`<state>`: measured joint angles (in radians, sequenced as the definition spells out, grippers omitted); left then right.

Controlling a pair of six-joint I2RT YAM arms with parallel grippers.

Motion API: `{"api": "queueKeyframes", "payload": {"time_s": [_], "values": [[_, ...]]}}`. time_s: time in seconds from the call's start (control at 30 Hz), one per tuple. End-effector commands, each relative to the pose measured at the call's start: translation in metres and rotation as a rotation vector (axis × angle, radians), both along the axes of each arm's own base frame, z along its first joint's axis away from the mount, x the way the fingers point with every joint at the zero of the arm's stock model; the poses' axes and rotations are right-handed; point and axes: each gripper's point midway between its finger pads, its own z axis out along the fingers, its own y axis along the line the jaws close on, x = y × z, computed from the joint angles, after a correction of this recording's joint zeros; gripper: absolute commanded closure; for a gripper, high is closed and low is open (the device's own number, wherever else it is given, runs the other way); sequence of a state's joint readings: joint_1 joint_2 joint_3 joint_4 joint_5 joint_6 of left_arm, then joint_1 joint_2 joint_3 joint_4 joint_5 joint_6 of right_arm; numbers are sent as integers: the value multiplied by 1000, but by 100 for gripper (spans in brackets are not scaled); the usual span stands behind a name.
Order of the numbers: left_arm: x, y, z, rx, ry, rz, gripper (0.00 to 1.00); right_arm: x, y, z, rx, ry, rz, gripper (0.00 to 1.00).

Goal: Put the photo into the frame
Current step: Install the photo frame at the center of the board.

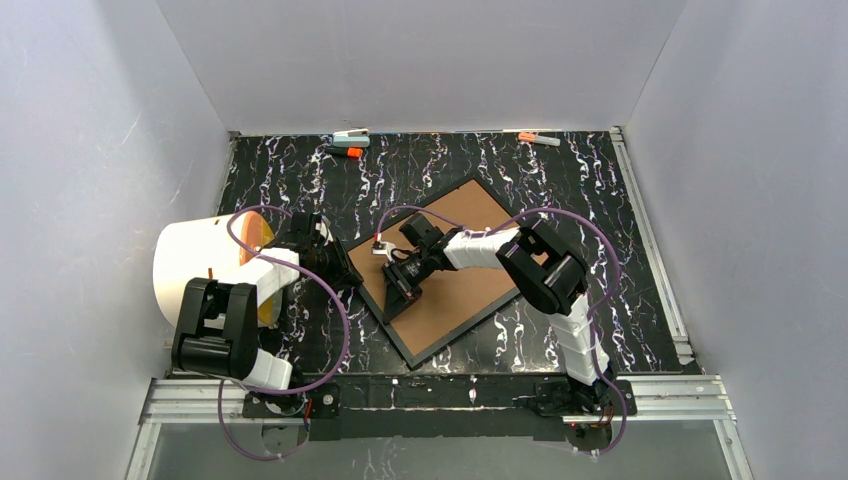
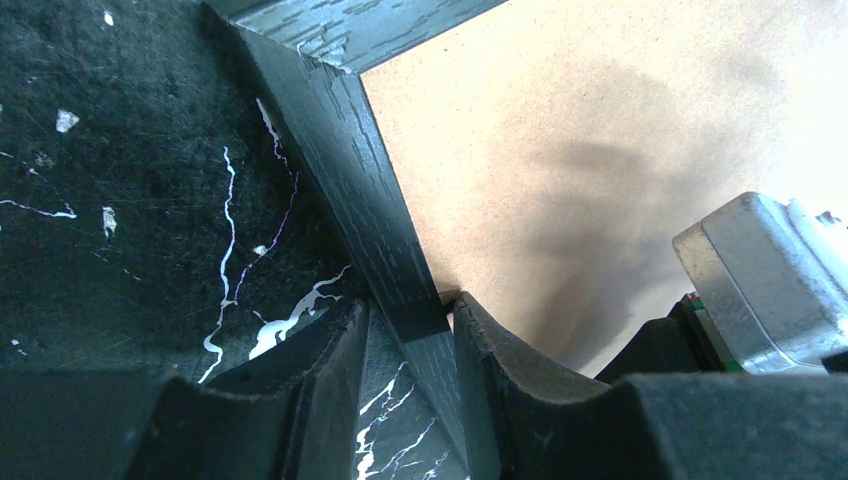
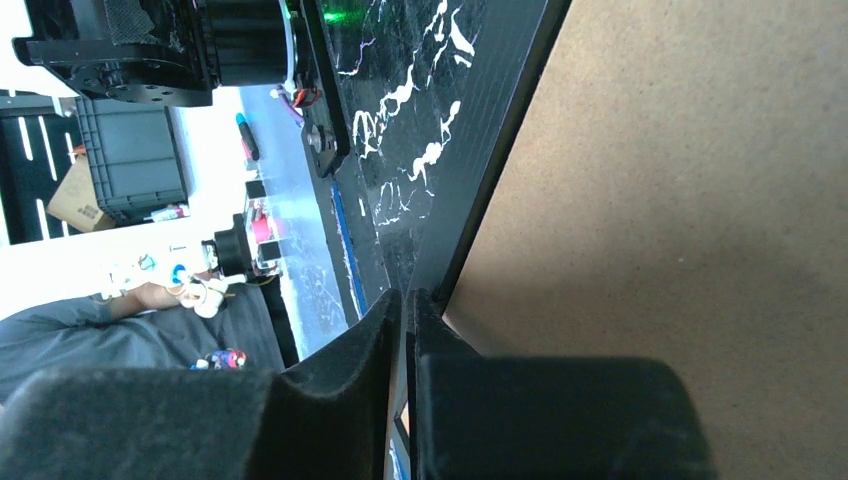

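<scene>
Frame (image 2: 340, 150) is lying on table (image 1: 600, 200), board (image 1: 470, 210) showing upward. Left gripper (image 2: 410, 320) is clamping its rail near a corner. Right gripper (image 3: 408, 300) is sitting nearly closed at frame's edge; can't tell if gripping. Photo (image 1: 190, 265) is lying curled far left, apart.

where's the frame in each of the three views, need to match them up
top external: frame lies at an angle mid-table, a thin black edge around the brown backing board.
left wrist: frame is the black rail slanting from top centre to bottom middle.
right wrist: frame is the dark rail slanting from the top to bottom centre.
shared landmark: the brown backing board, beside the rail in every view.
</scene>
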<state>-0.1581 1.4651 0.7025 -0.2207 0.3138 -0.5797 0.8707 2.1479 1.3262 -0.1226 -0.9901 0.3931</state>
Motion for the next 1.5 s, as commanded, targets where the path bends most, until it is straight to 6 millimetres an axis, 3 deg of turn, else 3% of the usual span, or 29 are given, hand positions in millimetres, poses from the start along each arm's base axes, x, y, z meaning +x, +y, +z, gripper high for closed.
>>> {"api": "queueKeyframes", "payload": {"time_s": [0.0, 0.23, 0.43, 0.73, 1.0, 1.1, 1.23, 1.37, 1.47], "values": [[-15, 13, -17, 79, 69, -7, 68, 9, 5, -4, 27, -55, -12, 86], [-16, 14, -18, 83, 70, -7, 69, 14, -1, -25, -74, -65, -50, 92], [-16, 16, -18, 93, 69, -9, 69, 14, -20, -42, -148, -46, -54, 93], [-19, 19, -20, 108, 75, -6, 70, 62, -42, -71, -325, -90, -266, 98], [-20, 20, -23, 118, 84, -10, 71, 71, -56, -88, -438, -146, -329, 98], [-17, 19, -22, 114, 79, -11, 70, 75, -54, -76, -406, -188, -326, 97], [-12, 17, -17, 102, 62, -15, 66, 96, -44, -41, -325, -276, -365, 95], [-6, 14, -11, 88, 43, -12, 57, 138, -46, 5, -252, -346, -499, 92], [0, 11, -8, 72, 26, -2, 51, 179, -69, 36, -234, -383, -654, 87]]}}
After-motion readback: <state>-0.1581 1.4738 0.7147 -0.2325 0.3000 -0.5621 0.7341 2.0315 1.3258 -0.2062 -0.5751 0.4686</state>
